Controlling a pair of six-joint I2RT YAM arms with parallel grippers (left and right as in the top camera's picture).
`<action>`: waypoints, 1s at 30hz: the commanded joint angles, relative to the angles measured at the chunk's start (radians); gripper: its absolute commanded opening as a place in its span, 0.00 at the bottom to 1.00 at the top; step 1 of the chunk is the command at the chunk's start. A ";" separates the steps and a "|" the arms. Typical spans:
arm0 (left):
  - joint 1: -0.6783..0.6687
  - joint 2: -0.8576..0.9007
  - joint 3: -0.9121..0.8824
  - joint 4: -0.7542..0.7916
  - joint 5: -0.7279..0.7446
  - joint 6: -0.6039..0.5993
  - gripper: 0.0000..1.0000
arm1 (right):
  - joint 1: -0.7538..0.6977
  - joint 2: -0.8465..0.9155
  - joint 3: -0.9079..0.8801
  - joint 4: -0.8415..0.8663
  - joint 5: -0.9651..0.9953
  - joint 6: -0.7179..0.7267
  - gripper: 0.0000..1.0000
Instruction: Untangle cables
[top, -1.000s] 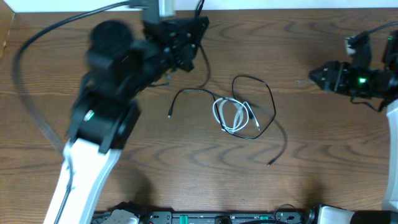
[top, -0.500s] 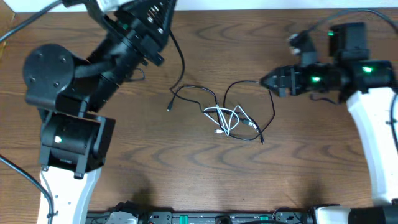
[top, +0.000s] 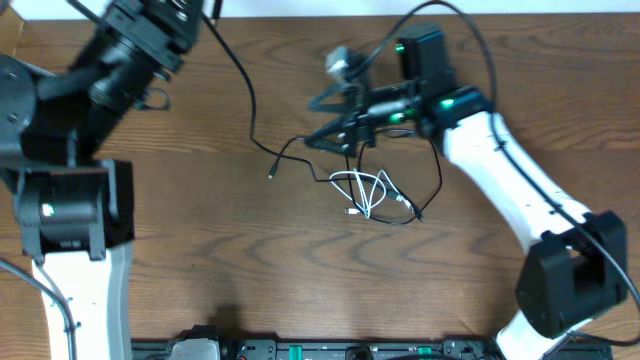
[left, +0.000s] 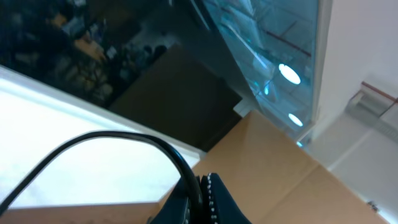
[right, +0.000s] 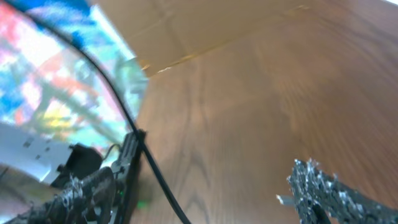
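Note:
The cables lie mid-table. The white cord (top: 368, 190) is a small tangled coil. The black cord (top: 438, 170) loops around it, and one strand (top: 247, 100) rises up to my left gripper (top: 190, 12) at the table's back left edge. In the left wrist view that gripper (left: 200, 200) is shut on the black cord (left: 130, 140). My right gripper (top: 318, 122) hovers just behind and left of the coil, open. In the right wrist view its fingers (right: 208, 193) are wide apart, with a black cord (right: 155, 180) running between them.
The table's back edge (top: 300, 14) runs along the top. A cardboard box (top: 8, 50) stands at the far left. The right arm's thick wire (top: 470, 30) arcs over the back. The left arm's base (top: 70, 210) stands at the left.
My left gripper has pulled up and to the back left, drawing the black cord up. My right arm has swung left across the table to the coil. The bundle has shifted slightly left.

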 joint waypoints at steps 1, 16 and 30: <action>0.074 0.062 0.017 0.076 0.201 -0.195 0.08 | 0.077 0.029 0.006 0.098 -0.057 0.085 0.85; 0.095 0.127 0.017 0.159 0.293 -0.297 0.08 | 0.211 0.091 0.006 0.228 0.074 0.213 0.55; 0.095 0.140 0.016 0.103 0.381 -0.217 0.17 | 0.101 0.089 0.007 0.050 0.259 0.317 0.01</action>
